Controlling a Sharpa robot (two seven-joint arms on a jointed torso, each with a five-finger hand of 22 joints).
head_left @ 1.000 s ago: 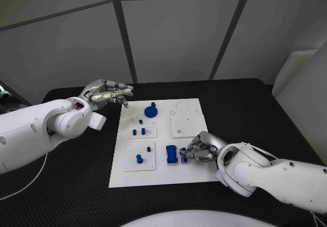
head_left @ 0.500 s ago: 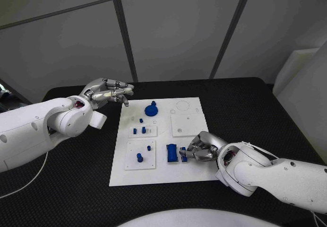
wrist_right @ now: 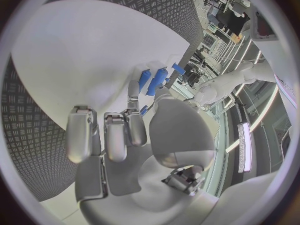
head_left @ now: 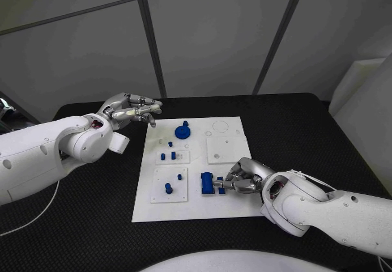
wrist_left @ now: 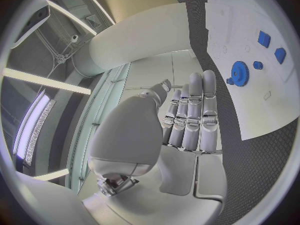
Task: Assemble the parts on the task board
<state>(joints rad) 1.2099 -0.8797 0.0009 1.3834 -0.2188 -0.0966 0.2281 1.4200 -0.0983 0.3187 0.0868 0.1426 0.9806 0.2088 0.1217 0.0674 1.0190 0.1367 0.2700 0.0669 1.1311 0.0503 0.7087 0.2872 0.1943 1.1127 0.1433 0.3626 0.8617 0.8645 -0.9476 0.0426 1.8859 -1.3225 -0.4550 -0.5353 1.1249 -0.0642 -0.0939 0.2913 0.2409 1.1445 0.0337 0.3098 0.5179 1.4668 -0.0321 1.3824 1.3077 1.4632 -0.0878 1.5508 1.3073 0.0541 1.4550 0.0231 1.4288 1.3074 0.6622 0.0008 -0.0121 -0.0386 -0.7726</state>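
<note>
In head view: white task board (head_left: 220, 207) mid-desk (head_left: 327, 136); right hand (head_left: 242, 177) at its near right, fingers above a small blue part (head_left: 220, 184) beside a blue block (head_left: 207, 183). Left hand (head_left: 129, 110) off the board's far left corner, fingers curled, empty.

In left wrist view: fingers (wrist_left: 190, 116) together, holding nothing, near blue gear (wrist_left: 239, 73).

In right wrist view: fingertips (wrist_right: 134, 91) above blue parts (wrist_right: 155, 81).

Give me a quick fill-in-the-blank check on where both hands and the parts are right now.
1. The right hand hovers over a small blue part on the ____ board.
2. The left hand hovers over the ____ table, beside the board.
3. The blue gear lies nearer the ____ hand.

Missing words: white; black; left
</note>
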